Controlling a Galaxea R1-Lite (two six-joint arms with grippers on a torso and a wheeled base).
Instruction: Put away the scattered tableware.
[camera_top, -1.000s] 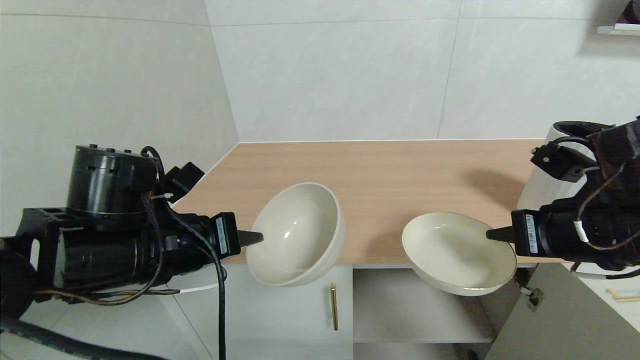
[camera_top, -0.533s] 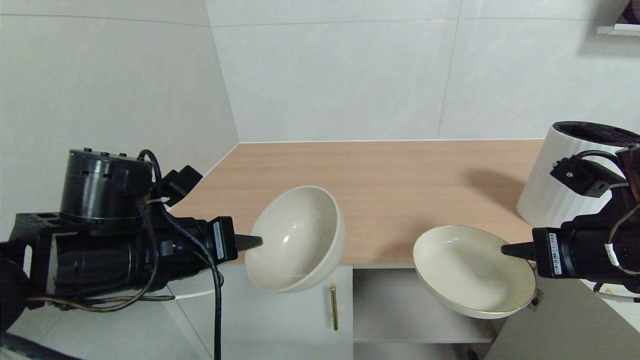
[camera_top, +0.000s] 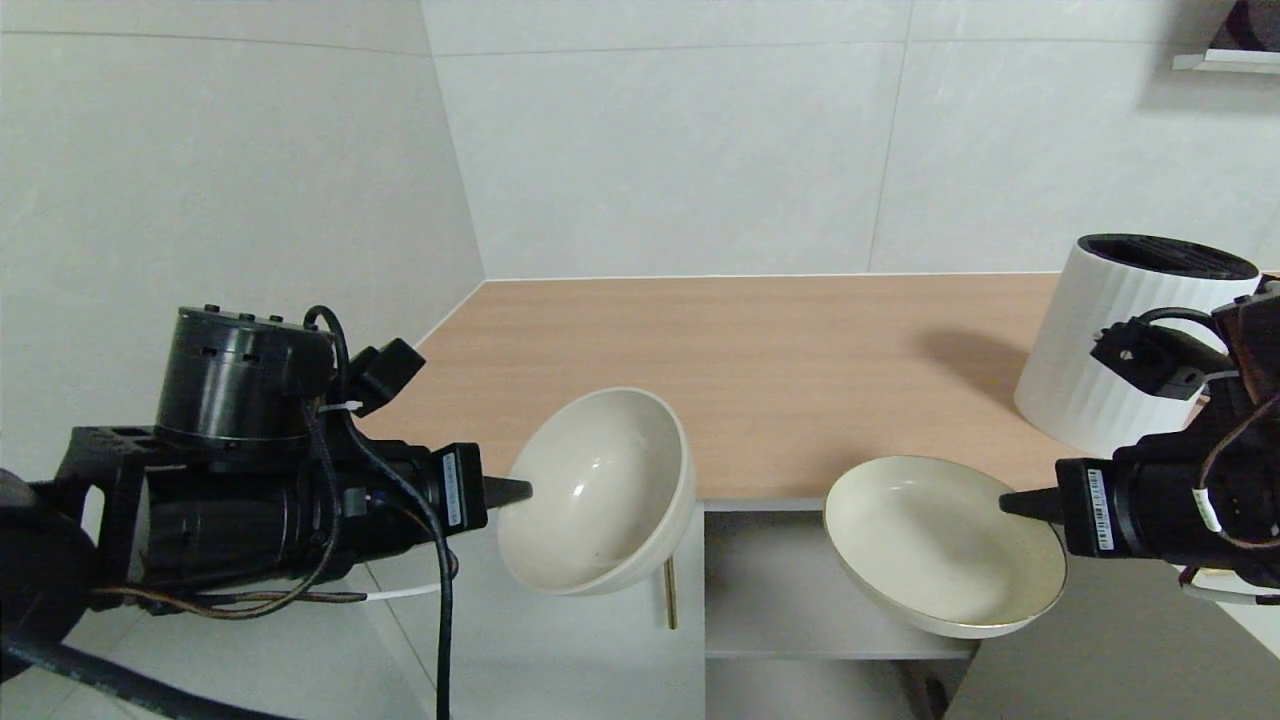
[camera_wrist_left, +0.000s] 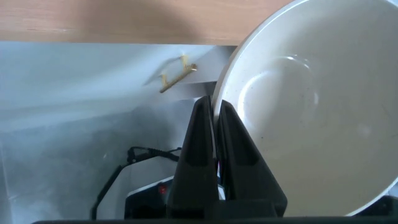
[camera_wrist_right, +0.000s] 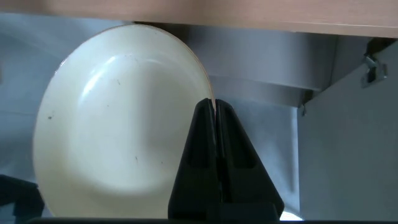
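Head view: my left gripper (camera_top: 515, 490) is clamped on the rim of the deep cream bowl (camera_top: 600, 490), which hangs tilted in the air just off the front edge of the wooden countertop (camera_top: 750, 360). My right gripper (camera_top: 1010, 503) pinches the rim of the shallow plate (camera_top: 940, 545), held in front of the open cabinet (camera_top: 780, 600) below the counter. I judge both dishes are headed for that shelf. I'd send in one at a time, drop below the counter edge first, and go slowly, because glazed rims in a thin pinch can swing or slip.

Left wrist view: both fingers (camera_wrist_left: 202, 124) sit either side of the bowl's wall, closed onto it. The brass handle (camera_wrist_left: 177, 73) of the closed door lies beyond.

Right wrist view: the fingers are shut tight on the plate's edge. The cabinet's pale interior lies behind it, with a door hinge (camera_wrist_right: 372, 61) to one side.

Around it are pale tiled walls (camera_top: 680, 150) meeting in a corner and a white ribbed canister (camera_top: 1110, 370) at the counter's right end.
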